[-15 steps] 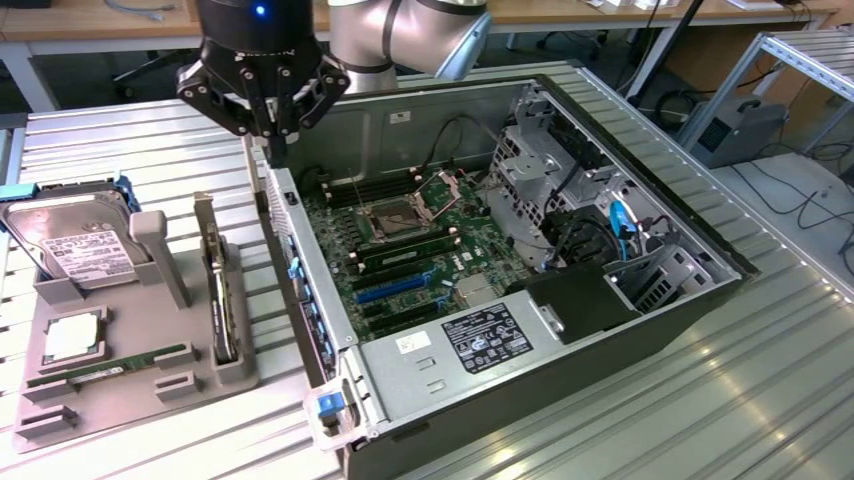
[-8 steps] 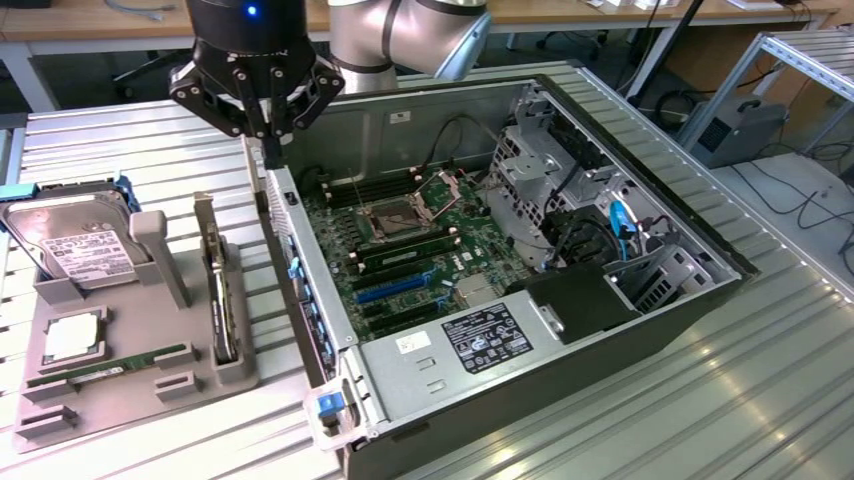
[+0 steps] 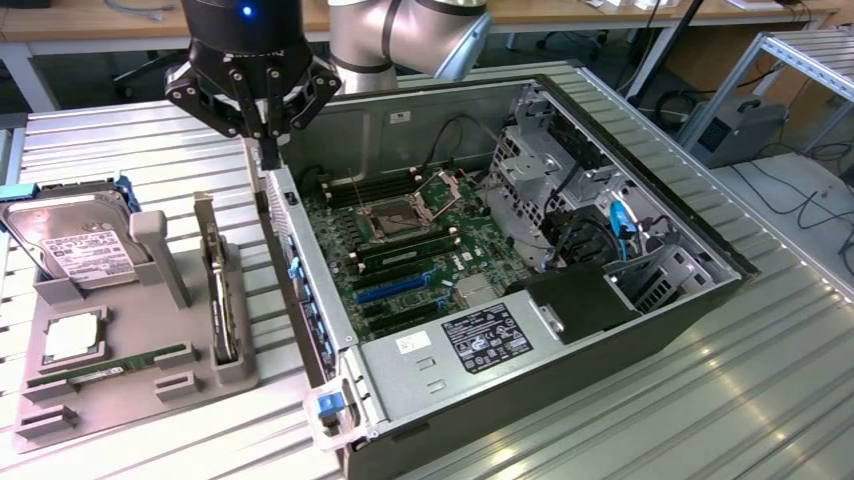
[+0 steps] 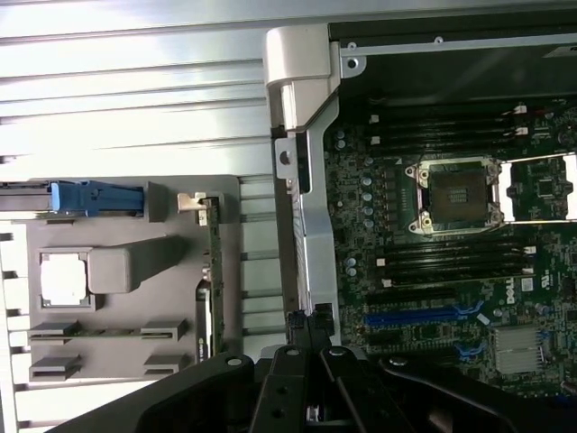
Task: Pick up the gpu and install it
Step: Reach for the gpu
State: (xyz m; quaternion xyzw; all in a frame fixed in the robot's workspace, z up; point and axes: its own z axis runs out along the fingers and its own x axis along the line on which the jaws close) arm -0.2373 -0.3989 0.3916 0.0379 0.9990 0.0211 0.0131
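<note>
Silver ribbed table (image 3: 747, 400) holds the open computer case (image 3: 534, 410); wooden desks (image 3: 80, 20) stand behind. The gripper (image 3: 271, 150), closed and empty, hangs over the case's edge.

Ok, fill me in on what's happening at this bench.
A robot arm hangs over the open computer case. Its tool is shut with nothing in it, above the case wall nearest the grey holder. The gpu stands untouched in that holder, not yet picked up.
</note>
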